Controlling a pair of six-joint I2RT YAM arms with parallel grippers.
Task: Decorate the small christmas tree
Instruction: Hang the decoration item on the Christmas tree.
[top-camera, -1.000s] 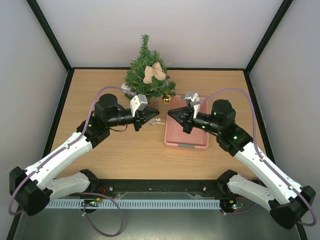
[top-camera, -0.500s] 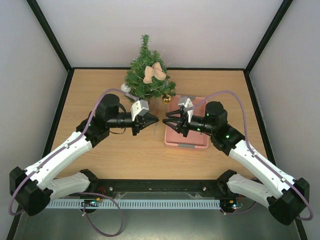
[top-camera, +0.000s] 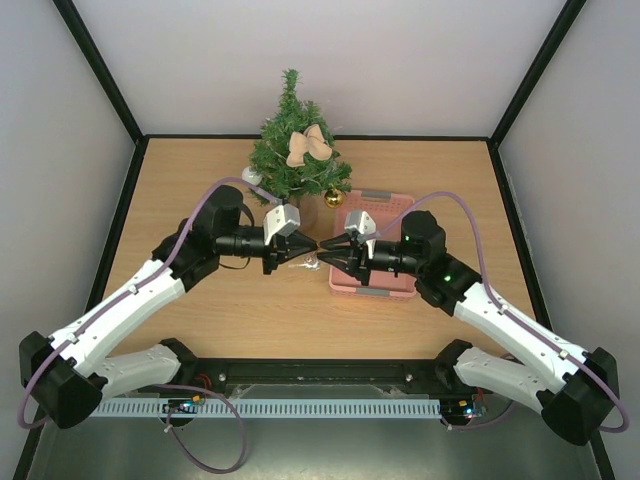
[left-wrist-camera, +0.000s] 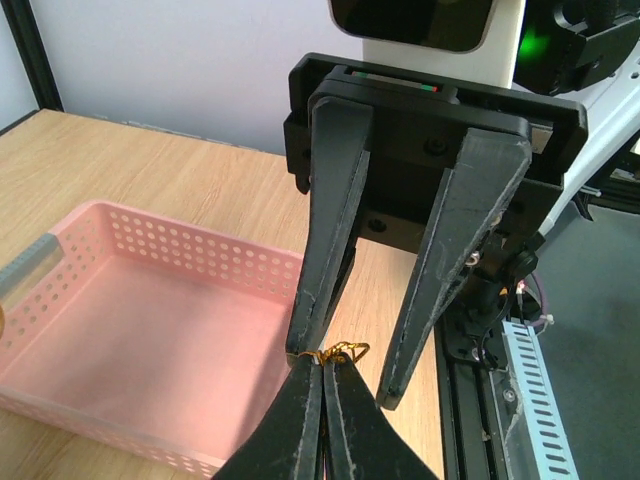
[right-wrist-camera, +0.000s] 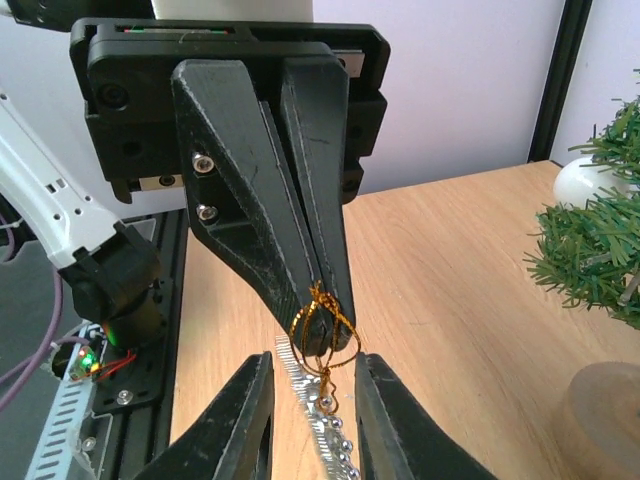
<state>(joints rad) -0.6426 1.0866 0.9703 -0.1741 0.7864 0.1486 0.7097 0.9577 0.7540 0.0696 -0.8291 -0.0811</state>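
Bench (top-camera: 190, 180), both arms reaching in, hands meeting tip to tip near the middle.

Left hand (left-wrist-camera: 322, 365): clamped tight on a gold loop (right-wrist-camera: 322, 330). A silver beaded ornament (right-wrist-camera: 322, 408) hangs from that loop.

Right hand (right-wrist-camera: 315, 372): narrowly parted, one finger on each side of the loop. We see a gap on both sides in its wrist view. We cannot tell whether a fingertip touches the thread.

Tree (top-camera: 297, 150): upright at the far edge of the bench, beyond the hands and apart from them. It carries a beige bow (top-camera: 308, 146), a gold ball (top-camera: 333, 198) low on its right and a white ball (top-camera: 250, 175) on its left.

Pink basket (left-wrist-camera: 180, 255): under the right arm, just right of the meeting hands.
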